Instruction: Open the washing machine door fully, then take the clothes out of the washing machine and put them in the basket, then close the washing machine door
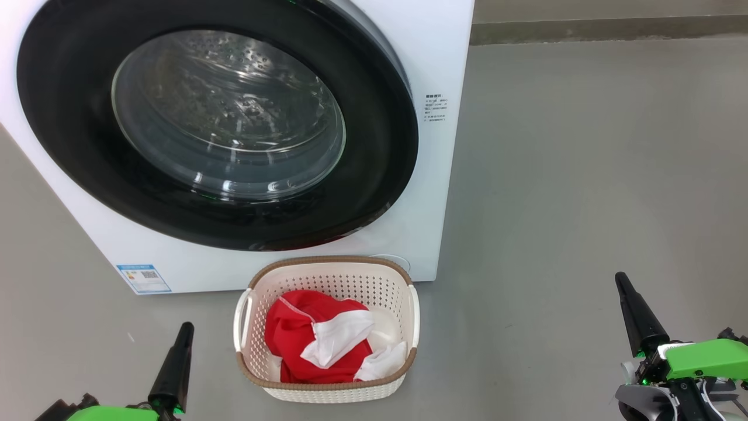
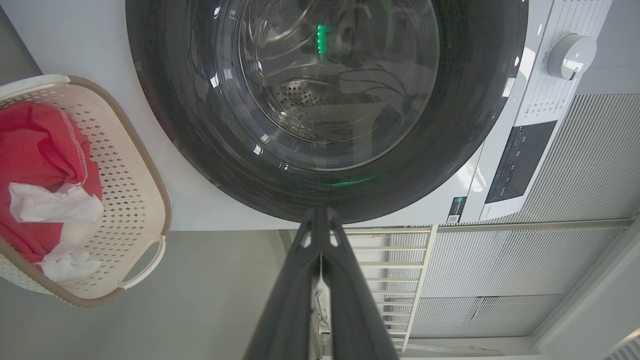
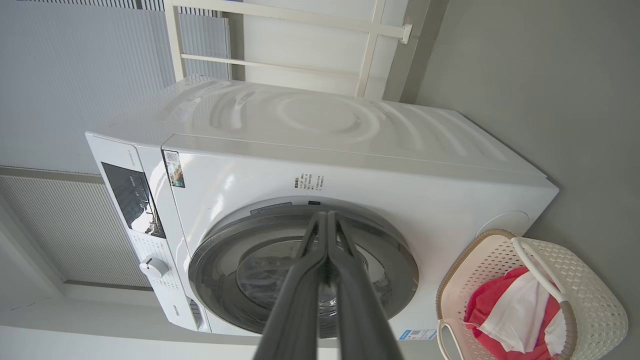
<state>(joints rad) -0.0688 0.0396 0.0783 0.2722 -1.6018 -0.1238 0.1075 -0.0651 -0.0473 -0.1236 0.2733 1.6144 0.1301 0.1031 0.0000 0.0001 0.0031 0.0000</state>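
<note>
The white washing machine stands ahead with its black-rimmed round door closed against its front. Through the glass I see the steel drum. On the floor before it sits the cream basket, holding the red and white clothes. My left gripper is shut, low at the left of the basket, apart from it. My right gripper is shut too, far off to the basket's right. In the left wrist view the shut gripper points at the door. The right wrist view shows the shut gripper before the machine.
Grey floor spreads to the right of the machine, with a wall base at the top. A control panel and knob top the machine's front. A white railing and ribbed wall panels stand behind it.
</note>
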